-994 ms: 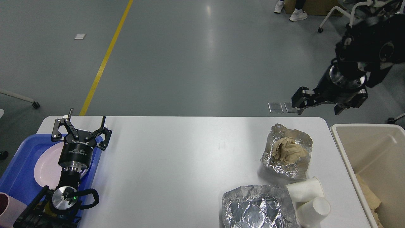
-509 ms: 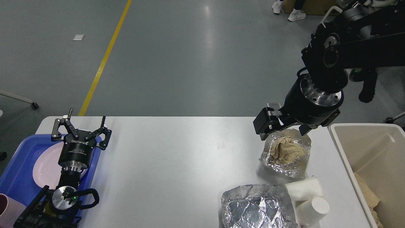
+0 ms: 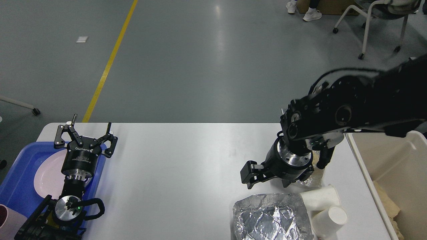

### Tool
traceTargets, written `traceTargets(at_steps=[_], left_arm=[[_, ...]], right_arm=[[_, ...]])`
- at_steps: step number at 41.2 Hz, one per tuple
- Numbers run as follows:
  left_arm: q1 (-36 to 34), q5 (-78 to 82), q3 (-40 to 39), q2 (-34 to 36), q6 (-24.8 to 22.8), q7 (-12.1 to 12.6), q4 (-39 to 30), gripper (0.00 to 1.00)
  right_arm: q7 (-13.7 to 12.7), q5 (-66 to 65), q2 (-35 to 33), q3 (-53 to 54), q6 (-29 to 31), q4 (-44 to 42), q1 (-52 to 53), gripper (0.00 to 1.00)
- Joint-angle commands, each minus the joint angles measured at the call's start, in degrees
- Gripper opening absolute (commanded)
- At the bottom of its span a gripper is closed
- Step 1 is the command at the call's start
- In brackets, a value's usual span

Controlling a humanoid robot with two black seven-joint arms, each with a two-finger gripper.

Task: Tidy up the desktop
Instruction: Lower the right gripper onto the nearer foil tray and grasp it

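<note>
White desk (image 3: 186, 160) with rounded corners, filling the lower half of the head view and set on a grey floor (image 3: 200, 66) marked by a yellow line (image 3: 110, 63). Left pincer (image 3: 87, 130) level over the desk's left end, fingers spread wide with nothing between them, held above a blue tray (image 3: 20, 173) that overhangs the left edge and carries a pale plate (image 3: 45, 178); corner of a dark pink cup (image 3: 6, 218) just visible at the bottom left. Right arm (image 3: 360, 110) reaching in from the right edge and bent downward over the desk's right part. Right pincer (image 3: 267, 175) high over the surface, seen partly end-on: one finger block out to the left, the other side tucked beneath the wrist, so opening impossible to judge and no held item visible. Scrap of crumpled foil (image 3: 312, 178) peeking out just behind and right of that wrist, mostly hidden by it. Larger sheet of crumpled foil (image 3: 270, 218) lying at the near edge, just below the right pincer. Two white paper cups (image 3: 325, 208), one on its side and one upside down, just right of the large foil, touching each other. Beige bin (image 3: 387, 160) beside the desk's right end, with brown crumpled paper (image 3: 388, 206) inside. Chair legs on castors and someone's white shoes (image 3: 305, 11) at the far top.
</note>
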Motion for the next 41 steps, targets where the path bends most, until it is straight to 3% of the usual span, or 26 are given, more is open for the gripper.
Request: traceTargets(at_steps=[1, 16, 41], left_arm=[[0.0, 0.0, 0.0, 0.0, 0.0, 0.0, 0.0, 0.96], [0.0, 0.0, 0.0, 0.0, 0.0, 0.0, 0.0, 0.96], [0.0, 0.0, 0.0, 0.0, -0.1, 0.0, 0.0, 0.96]], right_arm=[[-3.6, -0.4, 3.1, 1.6, -8.2, -0.2, -7.0, 0.94], [-3.7, -3.7, 8.6, 6.0, -21.3, -0.2, -19.7, 0.93], [-3.9, -14.3, 15.3, 8.0, -22.8, -17.6, -37.2, 0.85]])
